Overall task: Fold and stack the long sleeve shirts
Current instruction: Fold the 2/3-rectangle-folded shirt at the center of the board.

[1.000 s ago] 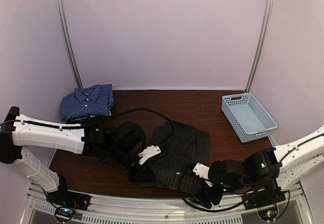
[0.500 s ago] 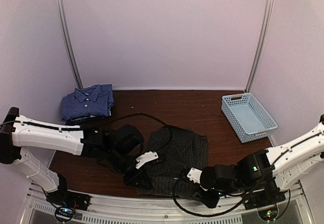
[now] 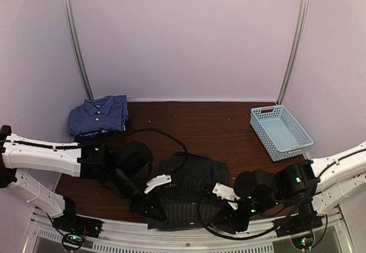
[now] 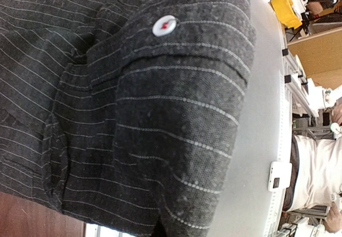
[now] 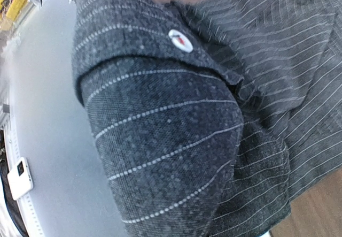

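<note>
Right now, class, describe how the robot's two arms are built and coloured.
The left arm and right arm each have long white links and bulky black joints. Black cables loop from both. Small green lights glow on the right arm.

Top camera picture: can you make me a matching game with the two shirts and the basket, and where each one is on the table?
Things:
1. blue shirt
2. black pinstriped shirt
3. light blue basket

Places:
A. far right side of the table
B. far left corner, folded
C. near edge, in the middle

Pairs: 1-B, 2-C, 3-A
</note>
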`<state>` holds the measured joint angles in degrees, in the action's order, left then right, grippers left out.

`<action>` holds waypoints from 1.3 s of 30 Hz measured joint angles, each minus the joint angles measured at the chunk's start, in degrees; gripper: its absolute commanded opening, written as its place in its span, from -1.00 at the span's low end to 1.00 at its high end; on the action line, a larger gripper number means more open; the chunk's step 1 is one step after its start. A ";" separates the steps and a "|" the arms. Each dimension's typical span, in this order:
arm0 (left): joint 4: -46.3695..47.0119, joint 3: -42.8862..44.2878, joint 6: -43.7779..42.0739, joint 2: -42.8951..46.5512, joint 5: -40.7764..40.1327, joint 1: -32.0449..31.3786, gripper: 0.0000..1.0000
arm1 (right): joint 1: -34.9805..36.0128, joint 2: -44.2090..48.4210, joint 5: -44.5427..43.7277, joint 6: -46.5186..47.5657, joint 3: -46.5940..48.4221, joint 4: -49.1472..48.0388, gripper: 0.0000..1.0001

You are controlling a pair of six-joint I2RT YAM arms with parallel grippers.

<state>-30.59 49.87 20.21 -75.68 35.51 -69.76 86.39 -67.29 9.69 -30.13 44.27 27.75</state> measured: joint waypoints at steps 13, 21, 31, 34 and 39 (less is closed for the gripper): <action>4.70 2.51 -4.55 -8.92 8.26 17.38 -1.00 | -25.14 0.42 10.78 9.64 1.68 2.23 0.14; 5.51 8.20 -7.93 -15.04 12.04 23.10 -1.00 | -30.80 -2.75 13.99 10.99 1.88 1.05 0.01; 4.92 13.11 -9.81 -21.24 13.64 30.29 -1.00 | -42.73 -5.14 20.76 13.40 0.87 -7.61 -0.71; 4.33 15.17 -10.14 -24.33 13.84 31.76 -0.95 | -45.38 -8.02 23.23 14.23 0.94 -10.01 -0.90; 1.75 20.65 -11.06 -30.97 13.73 32.89 -0.76 | -48.94 -14.27 26.18 15.74 1.70 -12.33 -1.00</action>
<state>-28.84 70.52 9.15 -106.65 49.23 -36.86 37.45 -81.56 35.88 -14.39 45.98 15.42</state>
